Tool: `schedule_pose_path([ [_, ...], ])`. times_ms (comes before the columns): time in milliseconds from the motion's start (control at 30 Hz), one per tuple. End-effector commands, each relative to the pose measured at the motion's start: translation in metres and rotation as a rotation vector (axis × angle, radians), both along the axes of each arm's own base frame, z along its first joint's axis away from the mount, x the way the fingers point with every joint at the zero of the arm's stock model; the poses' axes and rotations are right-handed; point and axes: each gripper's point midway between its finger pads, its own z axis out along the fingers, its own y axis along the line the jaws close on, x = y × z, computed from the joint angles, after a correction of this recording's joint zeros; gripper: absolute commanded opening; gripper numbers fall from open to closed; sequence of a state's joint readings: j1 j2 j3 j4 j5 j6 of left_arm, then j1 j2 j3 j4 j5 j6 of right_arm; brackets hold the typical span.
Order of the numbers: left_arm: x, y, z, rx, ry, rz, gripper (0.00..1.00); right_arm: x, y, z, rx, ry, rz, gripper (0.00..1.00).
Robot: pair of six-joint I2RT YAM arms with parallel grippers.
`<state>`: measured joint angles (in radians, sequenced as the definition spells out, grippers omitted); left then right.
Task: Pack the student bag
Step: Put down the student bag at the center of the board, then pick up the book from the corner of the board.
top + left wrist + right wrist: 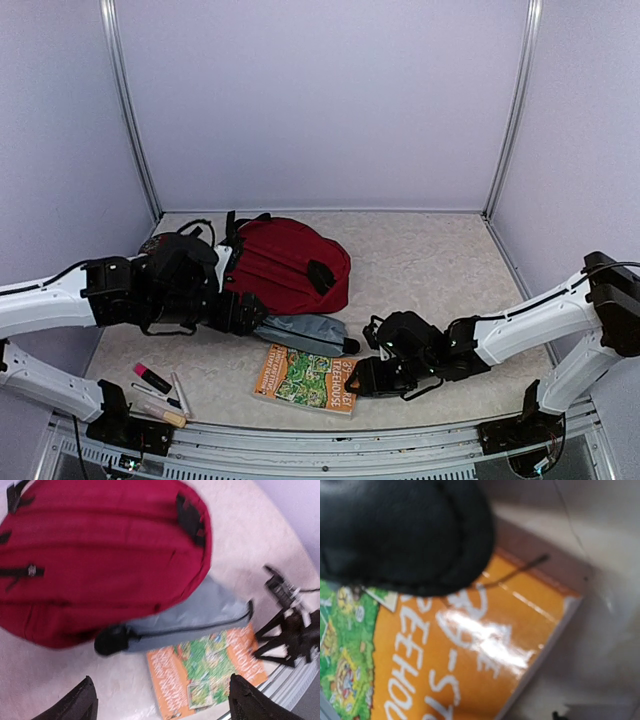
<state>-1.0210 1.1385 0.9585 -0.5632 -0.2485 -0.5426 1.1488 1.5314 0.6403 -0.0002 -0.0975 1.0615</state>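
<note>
Nearest the arm bases, in front of the bag and to its left, lie a pink marker (152, 377), a thin pale pen (180, 393) and a tan stick-shaped thing (165, 414). They sit close together on the table (430, 270).

A little further in, an orange and green book (305, 380) lies flat in front of the bag. The right gripper (362, 380) is at the book's right edge. Up close, one black finger (405, 530) sits over the orange cover. That picture is blurry, but the fingers are not holding the book, just standing apart.

Next comes a grey zip pouch (305, 335). It lies between the book and the bag, and its far edge goes under the bag.

The left gripper (165, 705) hangs at the bag's near left side. Its two fingers (85, 702) are spread wide with nothing held between them.

Furthest back is the dark red bag (290, 262). It lies flat on the table toward the back left, with black straps at its far left end.
</note>
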Motion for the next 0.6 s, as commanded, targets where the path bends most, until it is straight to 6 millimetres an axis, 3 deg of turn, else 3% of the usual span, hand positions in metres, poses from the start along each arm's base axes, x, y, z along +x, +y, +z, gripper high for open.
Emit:
schedule_pose_path([
  [0, -0.034, 0.031, -0.065, -0.029, 0.213, 0.129, 0.81, -0.005, -0.012, -0.008, -0.02, 0.003, 0.016, 0.69],
  [100, -0.048, 0.028, -0.087, -0.116, 0.283, 0.12, 0.77, -0.006, -0.013, -0.007, -0.014, 0.001, 0.024, 0.7],
  [267, -0.06, 0.028, -0.125, -0.106, 0.37, 0.08, 0.84, -0.009, -0.011, -0.009, -0.008, 0.02, 0.032, 0.7],
  [400, -0.055, 0.016, -0.149, -0.133, 0.436, 0.021, 0.89, -0.011, -0.009, -0.012, 0.001, 0.043, 0.022, 0.7],
  [567, -0.052, -0.003, -0.175, -0.091, 0.473, -0.07, 0.82, -0.01, -0.005, -0.013, 0.028, 0.056, 0.003, 0.7],
])
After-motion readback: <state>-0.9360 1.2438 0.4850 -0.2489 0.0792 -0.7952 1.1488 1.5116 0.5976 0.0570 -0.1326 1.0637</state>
